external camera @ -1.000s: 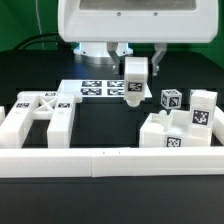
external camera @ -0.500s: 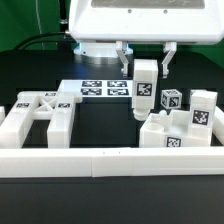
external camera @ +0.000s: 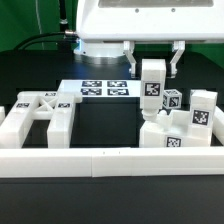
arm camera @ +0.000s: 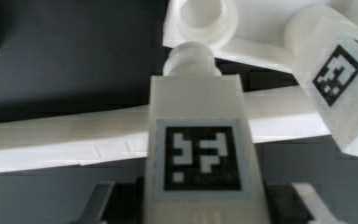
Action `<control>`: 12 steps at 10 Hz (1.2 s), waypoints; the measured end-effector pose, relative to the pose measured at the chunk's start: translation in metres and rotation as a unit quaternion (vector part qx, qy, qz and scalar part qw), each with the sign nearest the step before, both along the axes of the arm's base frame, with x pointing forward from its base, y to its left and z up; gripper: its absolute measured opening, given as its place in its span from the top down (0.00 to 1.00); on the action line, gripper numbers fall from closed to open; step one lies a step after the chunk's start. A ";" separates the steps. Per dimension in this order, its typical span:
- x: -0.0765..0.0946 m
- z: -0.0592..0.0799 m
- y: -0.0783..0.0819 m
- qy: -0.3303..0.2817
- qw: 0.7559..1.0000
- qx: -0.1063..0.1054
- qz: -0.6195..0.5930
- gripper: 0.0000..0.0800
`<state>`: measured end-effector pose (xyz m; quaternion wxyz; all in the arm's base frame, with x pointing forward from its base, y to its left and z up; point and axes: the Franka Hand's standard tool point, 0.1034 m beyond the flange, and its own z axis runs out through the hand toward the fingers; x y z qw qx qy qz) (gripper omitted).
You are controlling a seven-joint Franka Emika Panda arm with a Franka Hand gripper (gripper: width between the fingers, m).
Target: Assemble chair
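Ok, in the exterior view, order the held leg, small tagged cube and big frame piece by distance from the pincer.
1. Held leg, in the pincer.
2. Small tagged cube, toward the exterior view's right.
3. Big frame piece, at the exterior view's far left.

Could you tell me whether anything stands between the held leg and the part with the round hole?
Nothing visible does: the leg, shut in the gripper, points its tip toward the holed part.

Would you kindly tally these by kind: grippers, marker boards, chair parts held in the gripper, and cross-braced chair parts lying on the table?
gripper: 1
marker board: 1
held chair part: 1
cross-braced chair part: 1
Total: 4
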<state>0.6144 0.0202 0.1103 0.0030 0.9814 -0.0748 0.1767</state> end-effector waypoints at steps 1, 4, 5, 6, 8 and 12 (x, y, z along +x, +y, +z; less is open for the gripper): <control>-0.001 -0.002 0.001 -0.020 1.000 -0.004 -0.001 0.64; -0.004 -0.004 0.015 -0.050 0.999 -0.007 0.003 0.64; -0.010 -0.008 0.016 -0.054 0.999 -0.010 0.004 0.64; -0.010 -0.009 0.016 -0.052 0.999 -0.010 0.005 0.64; -0.012 -0.014 0.014 -0.048 0.999 -0.013 0.008 0.64; -0.014 -0.019 0.012 -0.044 0.999 -0.015 0.008 0.64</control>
